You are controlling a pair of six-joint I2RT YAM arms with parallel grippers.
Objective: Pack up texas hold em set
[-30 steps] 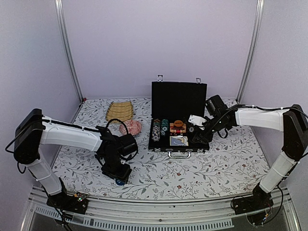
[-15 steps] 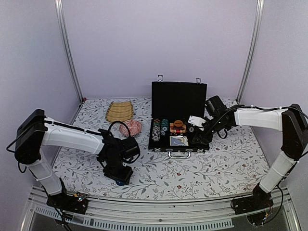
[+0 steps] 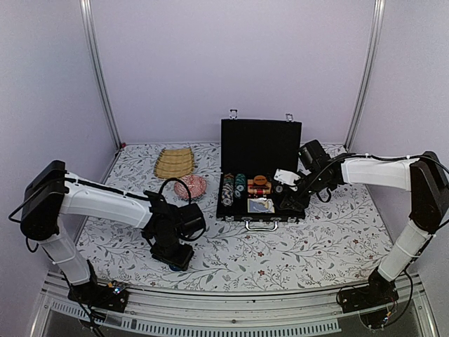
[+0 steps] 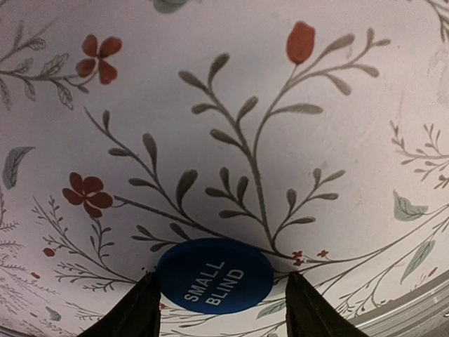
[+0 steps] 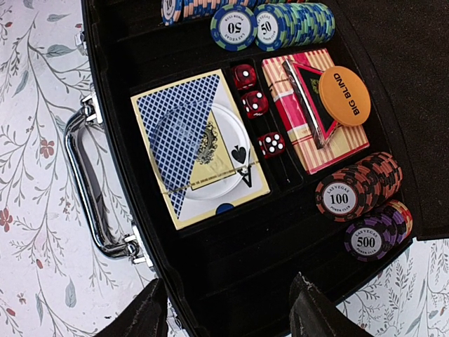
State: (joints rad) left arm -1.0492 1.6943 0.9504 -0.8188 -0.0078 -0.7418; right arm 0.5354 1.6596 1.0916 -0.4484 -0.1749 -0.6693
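The black rectangular briefcase stands open, lid upright, right of the middle of the floral-print surface. Its tray holds stacked round poker chips, a blue-backed card deck, red dice and an orange disc lying on a red striped deck. The right fingers hover released over its right end. Well apart, near the front left, a blue round disc lies flat between the released left fingers.

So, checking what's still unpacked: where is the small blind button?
The small blind button lies on the floral tablecloth between the fingers of the left gripper in the left wrist view, near-left of the briefcase.
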